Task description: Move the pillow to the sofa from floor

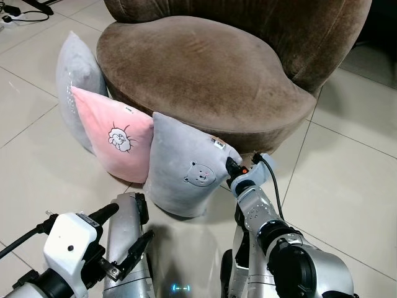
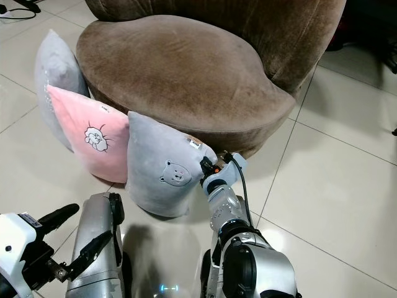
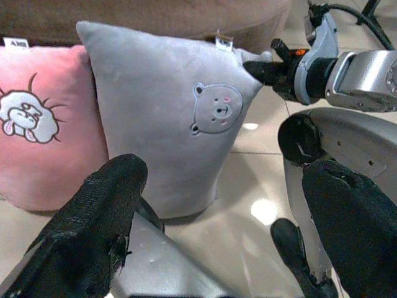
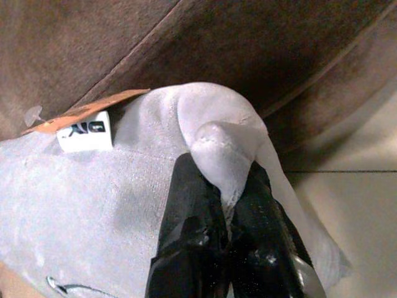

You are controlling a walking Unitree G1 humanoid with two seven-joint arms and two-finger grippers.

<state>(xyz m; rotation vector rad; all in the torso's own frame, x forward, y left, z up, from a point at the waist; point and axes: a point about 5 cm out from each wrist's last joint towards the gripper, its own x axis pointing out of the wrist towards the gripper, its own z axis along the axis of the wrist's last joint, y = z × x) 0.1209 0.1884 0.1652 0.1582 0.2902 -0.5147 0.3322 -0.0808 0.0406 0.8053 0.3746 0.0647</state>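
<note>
A grey pillow with a bear face stands on the tiled floor, leaning against the front of the brown sofa. My right gripper is shut on the pillow's upper right corner; the right wrist view shows the corner pinched between the black fingers. My left gripper hangs open above my left leg, a short way in front of the grey bear pillow, touching nothing.
A pink pillow with a cartoon print leans against the bear pillow's left side. Behind it stands a plain grey pillow. Black cables lie on the floor at the far left. Bare tiles stretch to the right.
</note>
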